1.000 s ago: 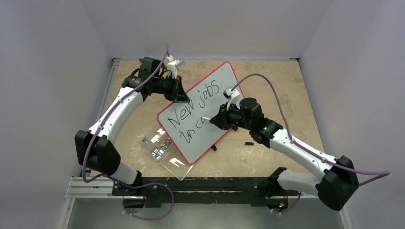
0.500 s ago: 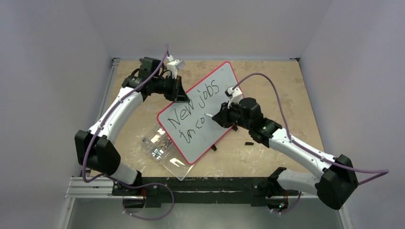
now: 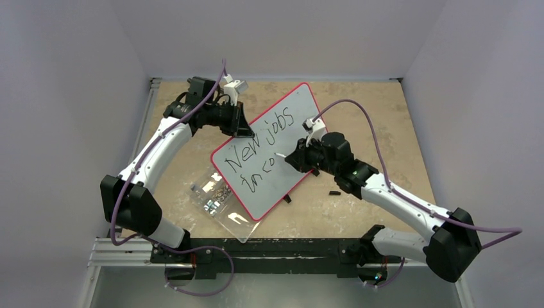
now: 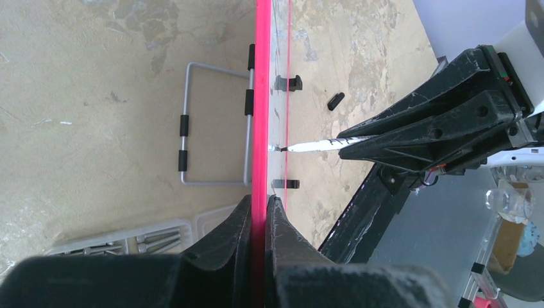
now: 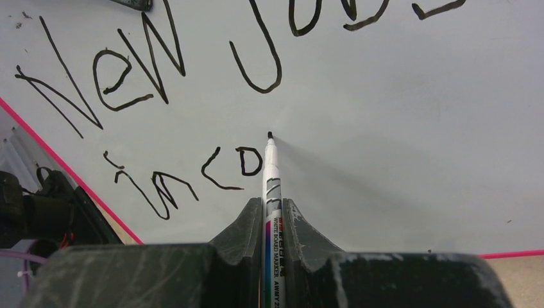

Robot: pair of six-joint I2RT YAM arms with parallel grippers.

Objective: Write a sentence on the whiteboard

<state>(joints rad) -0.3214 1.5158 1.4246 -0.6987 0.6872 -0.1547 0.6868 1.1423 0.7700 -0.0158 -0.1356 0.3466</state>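
Note:
The whiteboard (image 3: 272, 192), white with a red rim, stands tilted mid-table. My left gripper (image 3: 244, 128) is shut on its upper left rim; in the left wrist view both fingers (image 4: 260, 199) pinch the red edge (image 4: 261, 96). The sentence (image 3: 256, 151) reads "New jobs" with "inco" (image 5: 173, 176) below it in black. My right gripper (image 5: 274, 202) is shut on a white board marker (image 5: 270, 163). Its black tip rests at the board just up and right of the "o". From above, the right gripper (image 3: 296, 159) sits over the board's right half.
A clear plastic box of screws (image 3: 215, 192) lies partly under the board's lower left edge. A small black cap (image 3: 334, 192) lies on the table right of the board. Behind the board are a wire stand (image 4: 186, 128) and black feet (image 4: 287, 83).
The "o" after "inc" has been closed. The right gripper and marker tip shifted slightly up and right along the second line. The left gripper and board stayed put.

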